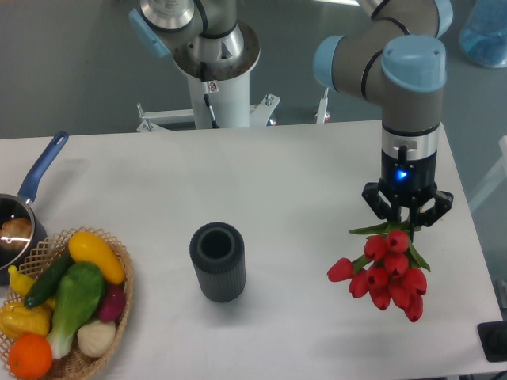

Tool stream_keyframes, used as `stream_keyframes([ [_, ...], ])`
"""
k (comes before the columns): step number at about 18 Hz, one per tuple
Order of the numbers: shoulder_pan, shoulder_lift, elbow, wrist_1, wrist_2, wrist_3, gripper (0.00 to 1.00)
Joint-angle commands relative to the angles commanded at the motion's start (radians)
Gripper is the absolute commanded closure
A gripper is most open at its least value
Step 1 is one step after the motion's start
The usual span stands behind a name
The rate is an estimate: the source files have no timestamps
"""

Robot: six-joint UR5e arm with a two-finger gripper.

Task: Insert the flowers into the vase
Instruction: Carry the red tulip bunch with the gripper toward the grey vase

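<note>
The flowers (pixel 388 273), a tight bunch of red tulip buds with green stems and leaves, are at the right of the table, buds pointing down toward the front edge. My gripper (pixel 406 220) is directly over the stem end, its fingers closed around the green stems. Whether the bunch hangs free or still rests on the table I cannot tell. The vase (pixel 217 261), a dark grey ribbed cylinder with an open round mouth, stands upright near the middle of the table, well to the left of the flowers and apart from them.
A wicker basket (pixel 119 305) of coloured vegetables sits at the front left corner. Behind it is a blue-handled saucepan (pixel 36 178) at the left edge. The robot's white base (pixel 218 95) stands behind the table. The table's right edge is close to the flowers.
</note>
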State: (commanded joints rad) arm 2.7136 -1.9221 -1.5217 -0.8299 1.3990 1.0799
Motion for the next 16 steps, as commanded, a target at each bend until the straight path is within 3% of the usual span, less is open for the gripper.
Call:
stream_keyframes([
  [8,0.0,0.002,0.005,0.011,-0.063,-0.06,1.0],
  [12,-0.008,0.012,0.006,0.018,-0.228,-0.126,1.0],
  [16,-0.014,0.061,-0.026,0.02,-0.383,-0.146,1.0],
])
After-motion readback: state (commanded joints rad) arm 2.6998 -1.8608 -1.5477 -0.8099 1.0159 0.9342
